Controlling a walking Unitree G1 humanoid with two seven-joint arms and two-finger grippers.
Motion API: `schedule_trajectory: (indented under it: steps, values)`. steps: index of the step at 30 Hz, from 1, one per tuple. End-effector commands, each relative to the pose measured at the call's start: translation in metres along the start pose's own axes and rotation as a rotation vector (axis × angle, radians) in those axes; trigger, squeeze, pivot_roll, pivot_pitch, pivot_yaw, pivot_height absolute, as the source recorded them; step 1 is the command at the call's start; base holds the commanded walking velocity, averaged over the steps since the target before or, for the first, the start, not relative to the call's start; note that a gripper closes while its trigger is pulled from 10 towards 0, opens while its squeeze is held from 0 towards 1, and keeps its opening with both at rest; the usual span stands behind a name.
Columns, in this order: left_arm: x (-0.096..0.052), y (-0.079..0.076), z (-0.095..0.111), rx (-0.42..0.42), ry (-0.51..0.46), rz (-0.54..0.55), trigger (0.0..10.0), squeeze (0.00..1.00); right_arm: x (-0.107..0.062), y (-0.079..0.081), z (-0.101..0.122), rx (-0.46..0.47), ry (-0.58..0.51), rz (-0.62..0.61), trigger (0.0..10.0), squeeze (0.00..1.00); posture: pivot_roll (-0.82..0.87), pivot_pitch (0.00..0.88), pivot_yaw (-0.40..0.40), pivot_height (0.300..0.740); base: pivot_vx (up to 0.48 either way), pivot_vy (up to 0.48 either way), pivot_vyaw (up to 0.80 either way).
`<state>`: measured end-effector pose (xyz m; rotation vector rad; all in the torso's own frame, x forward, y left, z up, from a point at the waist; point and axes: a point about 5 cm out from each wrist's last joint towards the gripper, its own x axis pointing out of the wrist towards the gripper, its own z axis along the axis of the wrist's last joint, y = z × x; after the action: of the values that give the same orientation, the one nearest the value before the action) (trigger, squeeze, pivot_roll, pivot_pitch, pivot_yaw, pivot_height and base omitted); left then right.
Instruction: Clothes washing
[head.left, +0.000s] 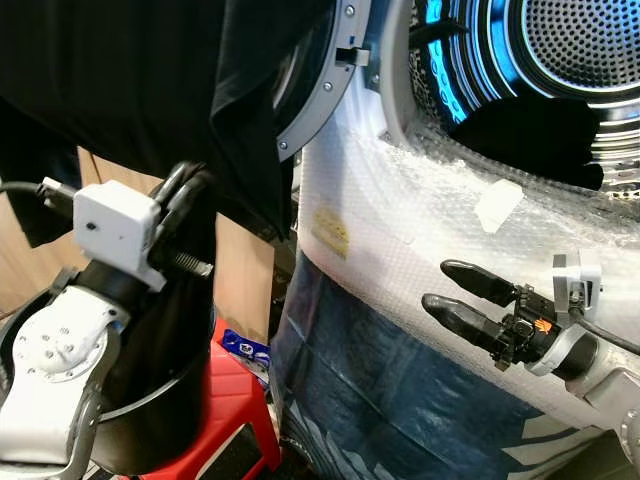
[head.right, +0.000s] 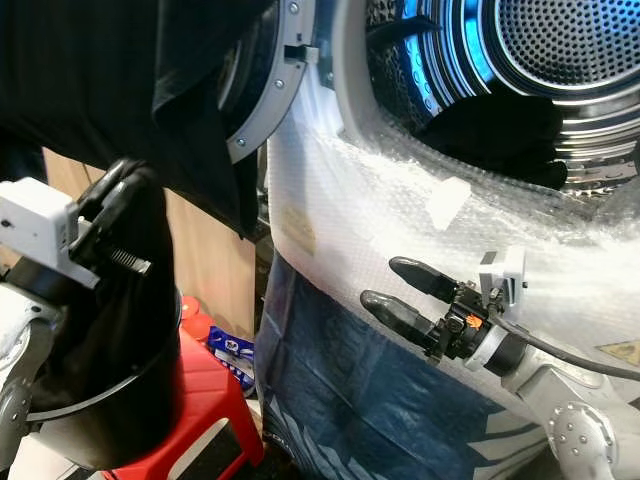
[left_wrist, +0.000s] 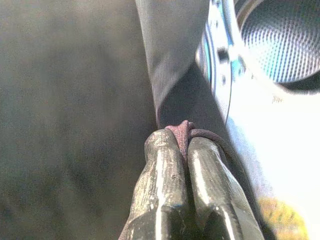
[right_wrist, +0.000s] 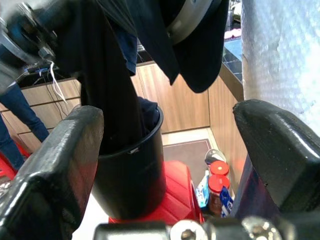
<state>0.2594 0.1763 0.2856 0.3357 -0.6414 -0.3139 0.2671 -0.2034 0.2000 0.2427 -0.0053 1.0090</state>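
1. The left gripper (left_wrist: 182, 150) is clamped tight on a fold of black garment (head.left: 150, 90), a pinch of dark cloth bunched between its two fingers (left_wrist: 160, 170). In the head views it sits at about 10 o'clock, raised above a black bucket (right_wrist: 132, 175).
2. From that grip the garment runs up toward 11 o'clock and spreads wide across the top of the scene, draping over the rim of the open washer door (head.left: 325, 95). Its lower length hangs down into the bucket.
3. The bucket stands on a red stool (head.right: 215, 400). Just beside the stool, at about 6 o'clock, lie a blue-and-white packet (head.left: 245, 347) and two red-capped jars (right_wrist: 218, 182) on the floor.
4. The right gripper (head.left: 455, 285) hangs at about 4 o'clock with its fingers spread apart and nothing between them. Its tips point toward 9 o'clock, close to the washer front.
5. The washing machine (head.left: 400, 230) is wrapped in clear bubble film, with blue sheeting over its lower front.
6. At 1 o'clock the perforated drum (head.left: 580, 30) is lit blue, and a dark piece of clothing (head.left: 530, 130) lies at the mouth of the drum.
7. In the right wrist view, wooden cabinets (right_wrist: 175, 100) stand behind the bucket, and a person's leg in blue jeans (right_wrist: 17, 107) shows at the edge.
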Motion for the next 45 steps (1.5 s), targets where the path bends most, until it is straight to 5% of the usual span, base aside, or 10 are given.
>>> schedule_trajectory:
  steps: [1, 18, 30, 45]
  values:
    - [0.010, -0.008, 0.014, -0.016, -0.079, -0.044, 10.0, 0.00, 0.003, -0.003, 0.001, -0.022, -0.001, 0.007, 10.0, 0.00, 0.04, 0.000, -0.105, 0.740, 0.000, 0.000, 0.00]
    - [0.076, -0.014, 0.054, -0.116, -0.329, -0.106, 10.0, 0.00, 0.010, -0.008, -0.010, -0.024, -0.015, 0.017, 10.0, 0.00, 0.04, 0.000, -0.082, 0.740, 0.000, 0.000, 0.00]
    - [0.143, -0.022, 0.084, -0.122, -0.456, -0.188, 10.0, 0.00, 0.022, -0.009, -0.017, -0.019, -0.033, 0.011, 10.0, 0.00, 0.04, 0.000, -0.050, 0.740, 0.000, 0.000, 0.00]
    - [0.167, -0.053, 0.083, -0.179, -0.473, -0.340, 10.0, 0.00, 0.045, 0.003, -0.011, -0.042, -0.109, -0.078, 10.0, 0.00, 0.02, 0.000, -0.016, 0.740, 0.000, 0.000, 0.00]
